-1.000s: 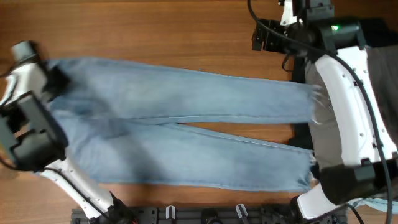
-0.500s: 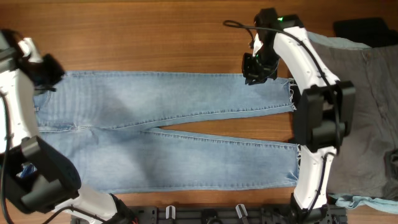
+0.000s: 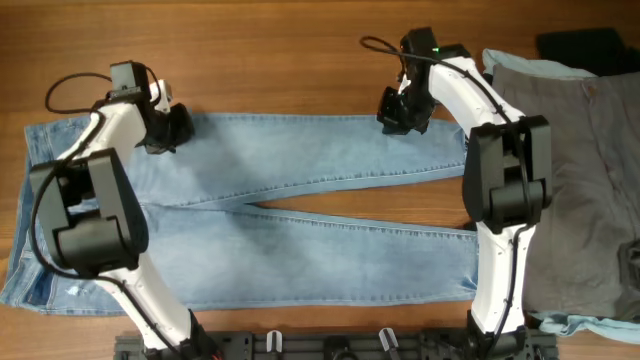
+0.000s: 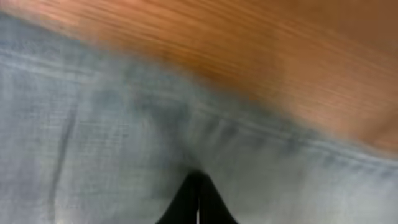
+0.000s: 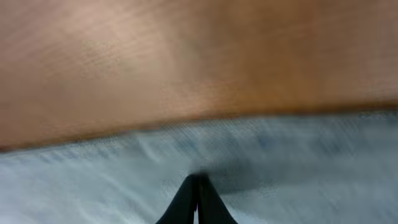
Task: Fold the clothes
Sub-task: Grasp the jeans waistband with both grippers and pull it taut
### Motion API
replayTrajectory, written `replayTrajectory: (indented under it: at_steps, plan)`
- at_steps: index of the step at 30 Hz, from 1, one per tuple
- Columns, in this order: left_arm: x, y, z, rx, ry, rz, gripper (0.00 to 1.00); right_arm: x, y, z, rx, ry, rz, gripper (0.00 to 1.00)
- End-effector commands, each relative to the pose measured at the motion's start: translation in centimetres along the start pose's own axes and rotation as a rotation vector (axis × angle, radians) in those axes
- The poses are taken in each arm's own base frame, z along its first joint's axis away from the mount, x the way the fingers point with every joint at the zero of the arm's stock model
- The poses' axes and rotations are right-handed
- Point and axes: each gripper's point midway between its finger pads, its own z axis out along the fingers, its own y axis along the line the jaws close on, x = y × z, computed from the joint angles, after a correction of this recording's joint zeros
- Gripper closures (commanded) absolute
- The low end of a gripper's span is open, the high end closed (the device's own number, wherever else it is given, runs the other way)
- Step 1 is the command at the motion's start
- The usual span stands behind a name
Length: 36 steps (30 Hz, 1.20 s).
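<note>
Light-blue denim jeans [image 3: 300,250], soft-washed with frayed hems, are being displayed flat on the wood-grain table [image 3: 280,60], with the waist to the left and the legs parting in a narrow V. At the far edge the cloth is being passed over by the left gripper [image 3: 165,130] near the waist and by the right gripper [image 3: 393,113] on the upper leg, the black tapered fingers [image 4: 186,208] being pressed fully together with no cloth between them, though detail is being lost to blur in both wrist views. Grey-khaki trousers [image 3: 590,180] are being cut off at the right border, and a black garment [image 3: 585,45] is being only partly shown at the far corner.
</note>
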Motion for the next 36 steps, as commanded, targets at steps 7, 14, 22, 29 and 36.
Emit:
replayTrajectory:
  at_steps: [7, 14, 22, 29, 36]
  plan:
    - [-9.0, -7.2, 2.8, 0.325, -0.326, -0.145, 0.96, -11.0, 3.8, 0.8, -0.241, -0.406, 0.017, 0.96]
    - [-16.6, -11.7, -5.5, 0.376, -0.445, 0.005, 0.88, -15.0, 4.8, -7.5, -0.345, -0.541, -0.185, 0.68]
    - [-9.1, -9.4, -13.3, 0.100, -0.178, 0.181, 0.88, -5.9, 3.7, -17.8, -0.234, -0.408, -0.260, 0.68]
    - [1.3, -4.7, -6.0, 0.005, 0.195, 0.085, 0.96, -0.9, -0.2, -7.9, -0.087, -0.117, -0.016, 0.96]
    - [3.6, -3.3, 0.6, 0.051, 0.103, 0.059, 0.96, -1.1, 4.7, 1.1, -0.227, -0.146, -0.170, 0.96]
